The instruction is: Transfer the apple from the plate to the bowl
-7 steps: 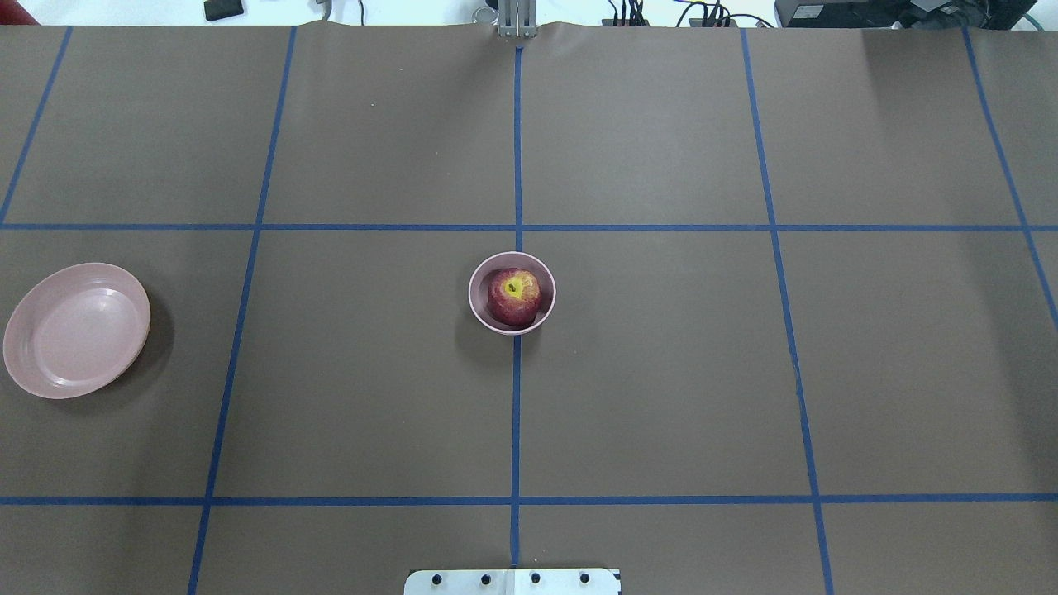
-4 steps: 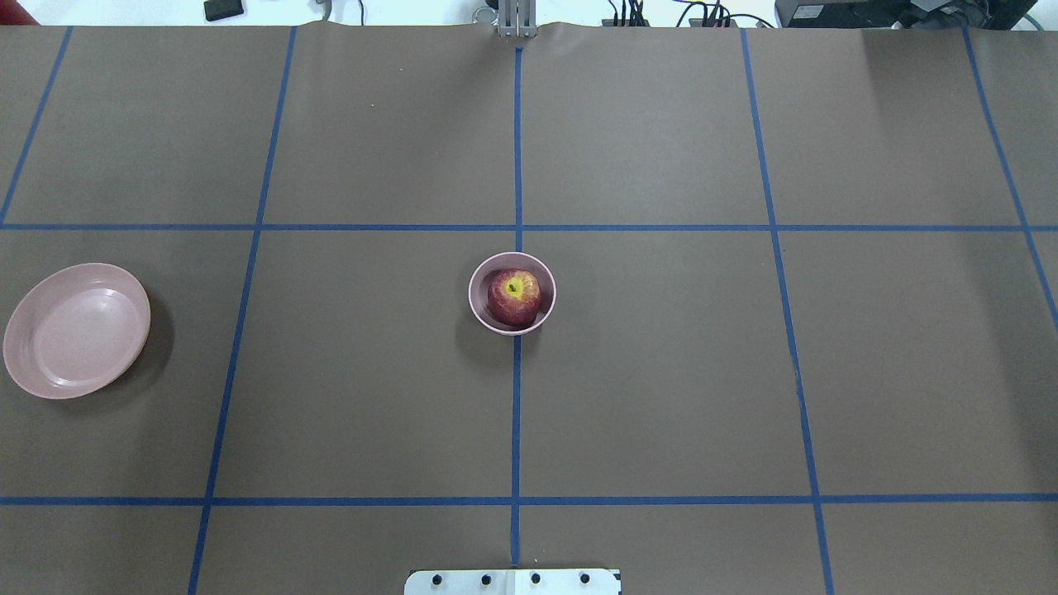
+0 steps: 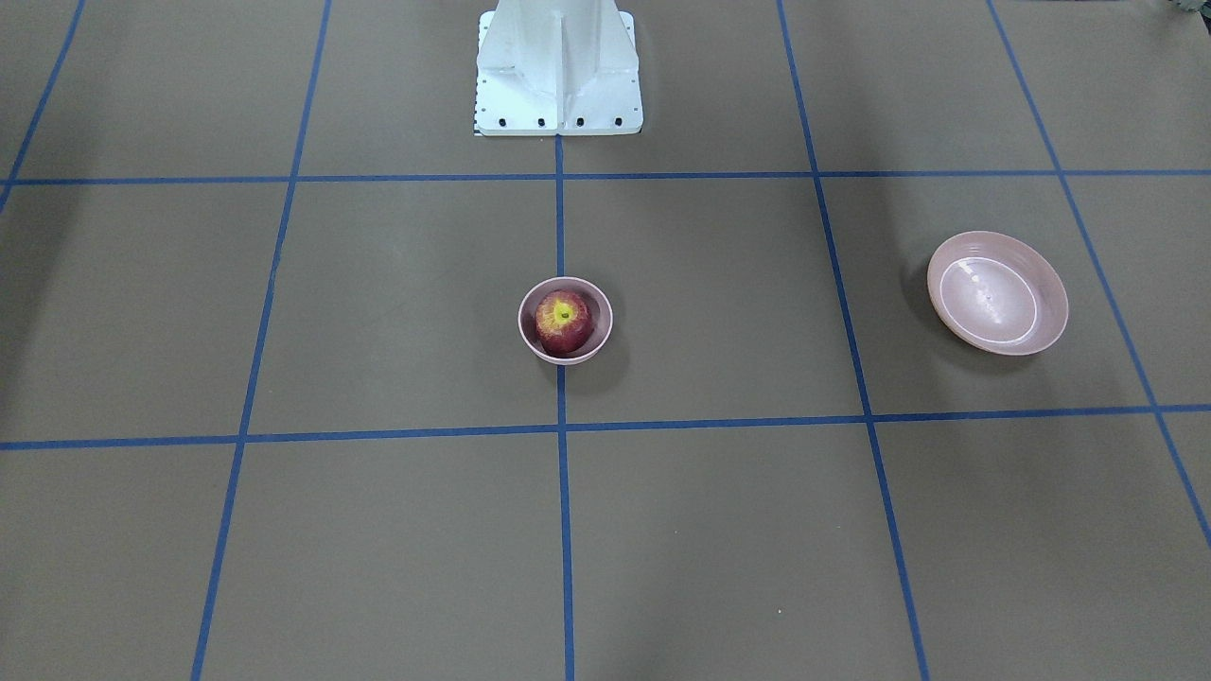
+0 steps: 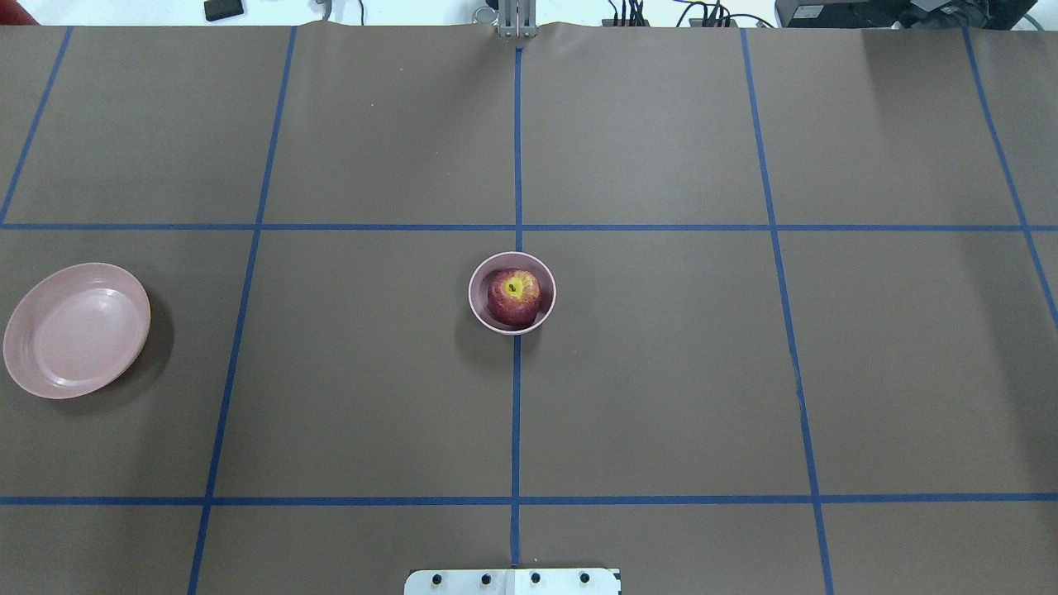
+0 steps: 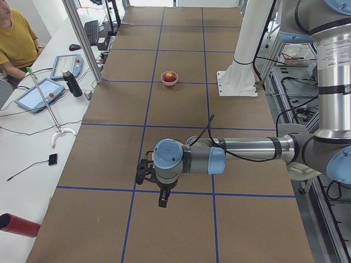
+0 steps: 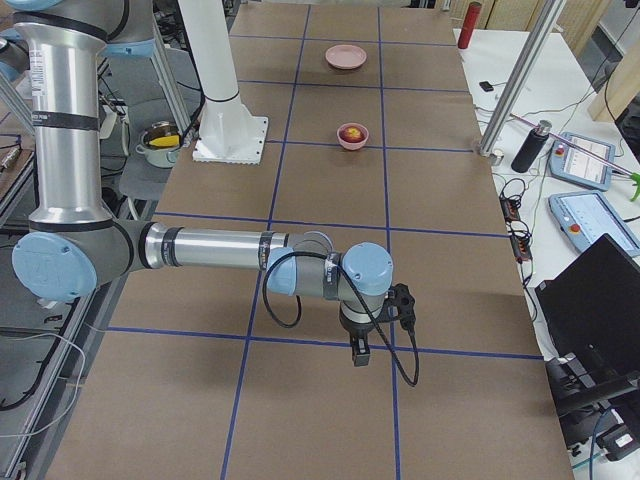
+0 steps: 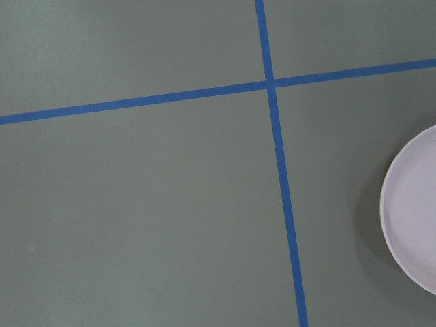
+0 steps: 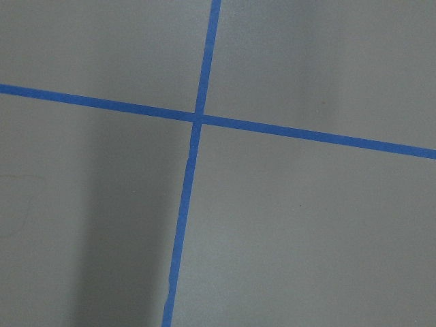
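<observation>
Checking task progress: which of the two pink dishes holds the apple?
The small deep bowl holds the apple; the wide shallow plate holds nothing.

Robotics lab: tape-gridded table (image 4: 661,372), teach pendants (image 6: 590,220)

**Legible markings: only on the robot arms**

Apart from the maker's branding on the robot arms, no text, brand, number or sign can be read in any view. The apple (image 4: 513,296), the bowl (image 4: 478,291) and the plate (image 4: 77,330) present plain surfaces. The brown table cover (image 4: 661,372) carries only blue tape lines (image 4: 517,413), without characters. The white base mount (image 3: 558,66) is unlettered on its visible faces. The pendant screens (image 5: 35,94) on the side bench show content too small to make out. The laptop (image 6: 600,300) shows a dark lid.
</observation>
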